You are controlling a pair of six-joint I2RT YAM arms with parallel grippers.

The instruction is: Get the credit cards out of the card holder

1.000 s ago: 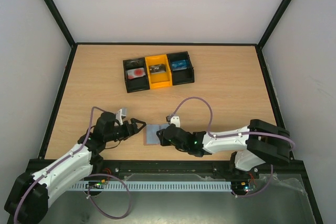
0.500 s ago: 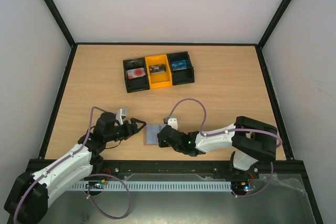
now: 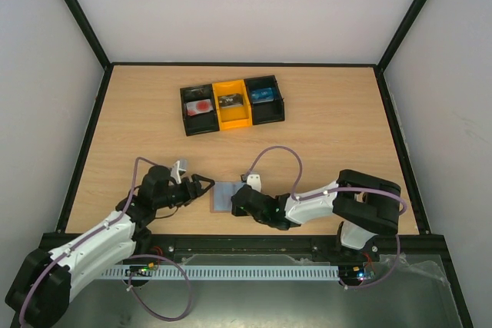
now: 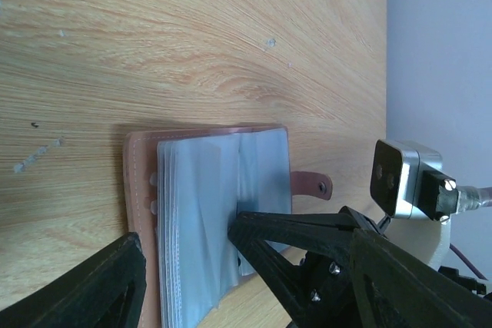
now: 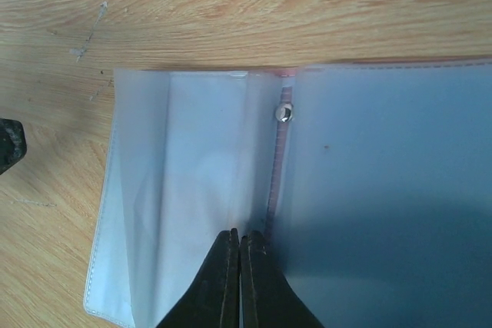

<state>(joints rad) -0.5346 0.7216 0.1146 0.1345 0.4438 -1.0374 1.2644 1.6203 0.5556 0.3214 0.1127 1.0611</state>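
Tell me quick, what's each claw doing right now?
Left gripper: open, jaws spread at the edge of the pinkish-brown bifold card holder.
Right gripper: closed, pressed onto its clear plastic sleeves; nothing visibly held.

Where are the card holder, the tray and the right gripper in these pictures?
card holder [image 4: 196, 209]: left wrist view, on its clear sleeves.
tray [image 3: 234, 123]: top external view, yellow compartment's front wall.
right gripper [image 5: 239, 237]: right wrist view, between its fingertips.

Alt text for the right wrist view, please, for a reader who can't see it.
The right gripper, fingers shut together, has its tips on the clear sleeves of the open card holder, just left of the spine. The holder lies flat on the wooden table, with a metal snap stud showing on the spine.
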